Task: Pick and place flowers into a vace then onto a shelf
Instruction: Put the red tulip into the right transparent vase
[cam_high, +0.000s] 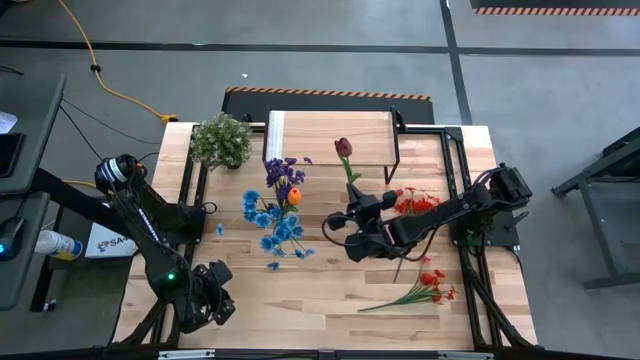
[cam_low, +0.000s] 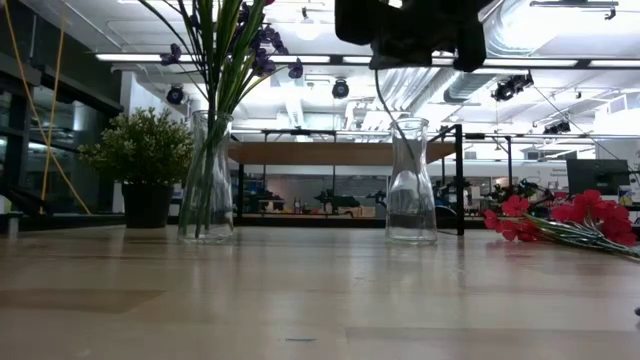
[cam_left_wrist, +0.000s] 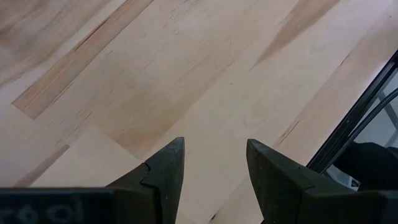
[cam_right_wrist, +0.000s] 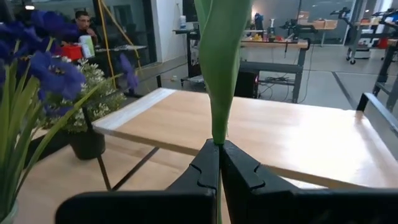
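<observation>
At table centre, right gripper (cam_high: 352, 222) clamped on the dark maroon tulip's green stem (cam_right_wrist: 219, 68), long axis running toward 12 o'clock, hangs above the empty clear glass vase (cam_low: 411, 182); left gripper (cam_left_wrist: 214, 177) half-open, empty, at 7 o'clock.

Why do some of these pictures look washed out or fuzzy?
Low view: bright ceiling lights behind leave the two glass vases and potted plant backlit and dim. Right wrist view: the green stem in the right end effector is close and soft. Left wrist view: even light on bare table.
</observation>
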